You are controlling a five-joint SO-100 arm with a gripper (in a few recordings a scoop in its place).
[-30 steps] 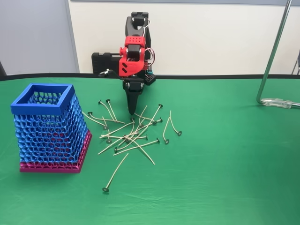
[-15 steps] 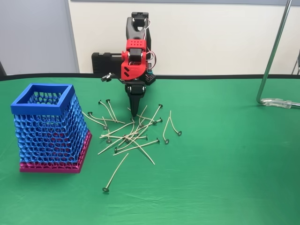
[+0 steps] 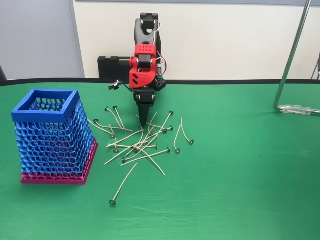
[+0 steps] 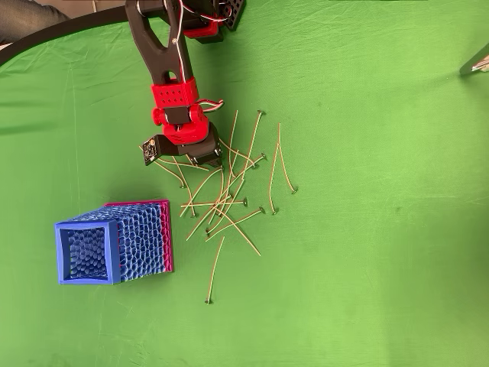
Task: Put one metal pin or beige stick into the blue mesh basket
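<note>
The blue mesh basket [image 3: 50, 135] [image 4: 114, 243] stands upright on its magenta base at the left of the green table. A loose pile of thin beige pins with dark round heads [image 3: 140, 142] [image 4: 225, 199] lies in the middle. One pin [image 3: 122, 185] [image 4: 214, 267] lies apart, nearer the front. My red and black gripper [image 3: 143, 122] [image 4: 210, 159] slants down at the far edge of the pile, right of the basket. Its fingers look pressed together into a narrow point, with its tip just above or touching the pins. I see no pin lifted in it.
A metal stand pole [image 3: 292, 55] rises at the right, its foot [image 3: 300, 109] on the cloth. A black box [image 3: 112, 65] sits behind the arm at the table's back edge. Open green cloth spreads to the right and front.
The gripper has lowered slightly at the far edge of the pile, and its wrist has turned a little. The pins and the basket have not moved.
</note>
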